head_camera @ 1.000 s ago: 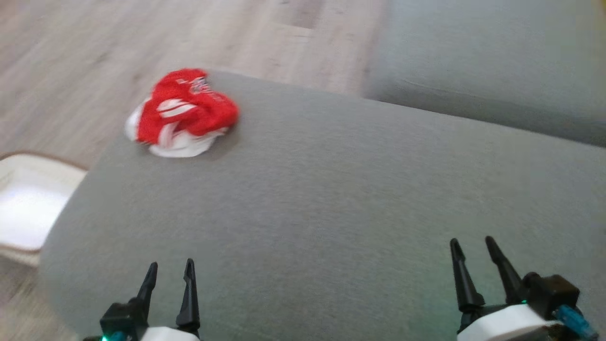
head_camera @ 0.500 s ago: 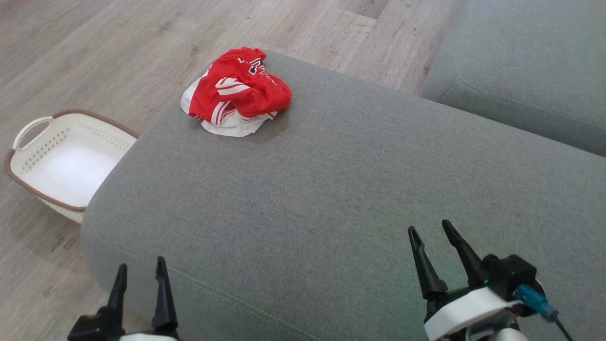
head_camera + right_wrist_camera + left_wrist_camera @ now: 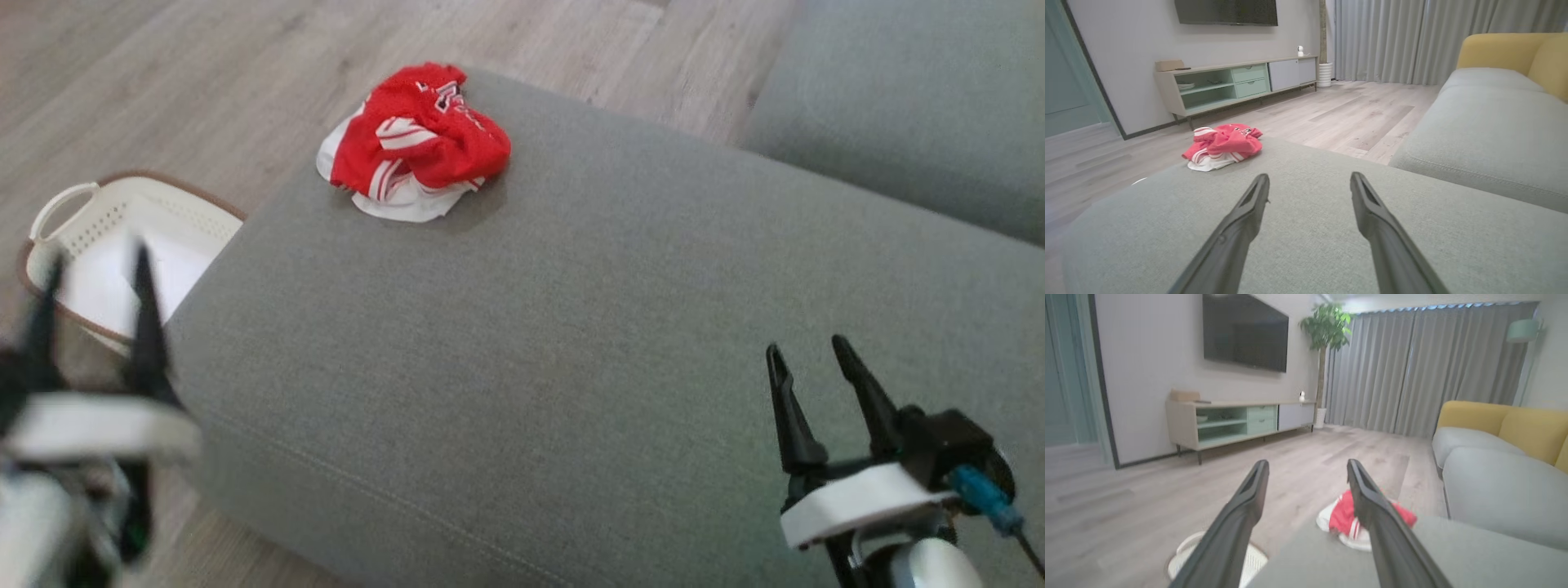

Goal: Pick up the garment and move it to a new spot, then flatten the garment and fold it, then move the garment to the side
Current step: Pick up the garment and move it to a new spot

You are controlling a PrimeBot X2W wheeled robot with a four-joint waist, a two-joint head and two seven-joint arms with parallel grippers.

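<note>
Garment [image 3: 412, 143]: a red and white crumpled heap on the far left corner of the grey cushion [image 3: 531, 327], close to the edge where the wooden floor [image 3: 163, 73] begins. It is bunched, not spread. The red cloth with white stripes lies on top, and a plain white layer pokes out along the near and left side. In my head view the heap is a little wider than deep, so its long axis runs roughly across, left to right. I cannot make out a collar, hem or sleeve, so I cannot tell which way it points. My left gripper [image 3: 98, 257] is blurred at the lower left, off the cushion's left edge and over the white basket [image 3: 57, 212] on the floor. Its two fingers are spread wide with nothing between them, well apart from the garment. My right gripper [image 3: 807, 347] is above the near right part of the cushion, fingers likewise splayed and empty, far from the heap. A second grey seat [image 3: 898, 106] lies at the upper right.
</note>
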